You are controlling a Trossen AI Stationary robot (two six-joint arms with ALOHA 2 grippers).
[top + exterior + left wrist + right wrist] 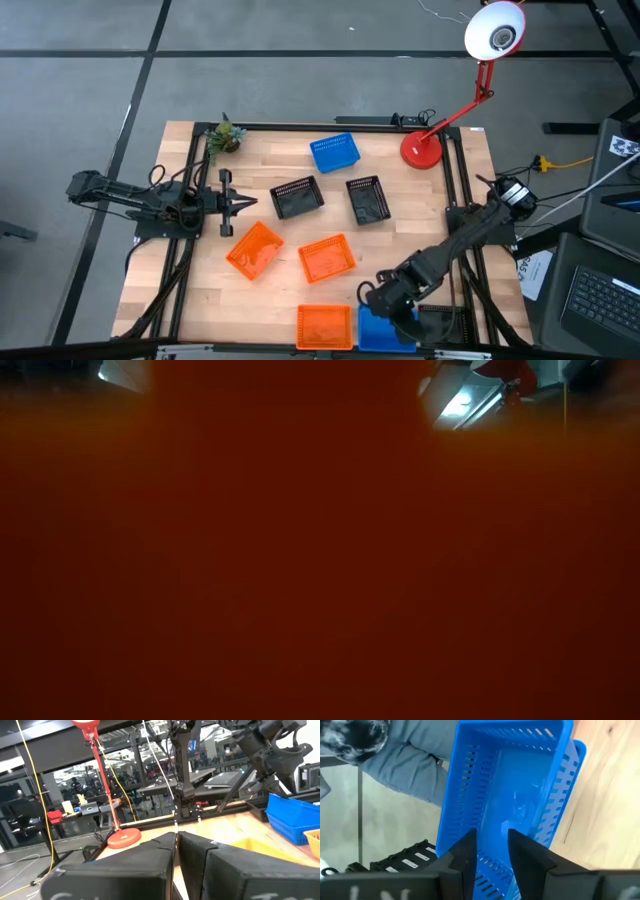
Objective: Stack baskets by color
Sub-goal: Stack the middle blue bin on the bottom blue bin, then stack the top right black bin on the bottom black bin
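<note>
Risk read left to right across the table

Left gripper: parked at the left side, fingers pressed nearly together, holding nothing; little danger unless swung out toward the tilted orange basket just in front of it

Middle of the table: two black baskets side by side, a lone blue basket farther back near the red lamp, a second orange basket beside the tilted one, a third orange basket at the front edge, right up against the low camera and blotting out that view. Easily knocked off the front edge by any careless reach

Right gripper: low at the front edge, jaws partly open over the near wall of the blue stack, one finger outside the wall, the other inside; cannot tell for sure whether merely straddling or pinching. Two blue baskets nested there, the outer rim showing past the inner one, and the stack hanging partly over the table edge with floor visible beyond

Likely trouble:
- closing on both walls at once, lifting the whole stack instead of one basket
- a nudge forward tipping the stack off the edge
- slats catching a fingertip on withdrawal, dragging the stack askew
- the far blue basket left unreached, close to the lamp base and awkward to grab without bumping it
</note>
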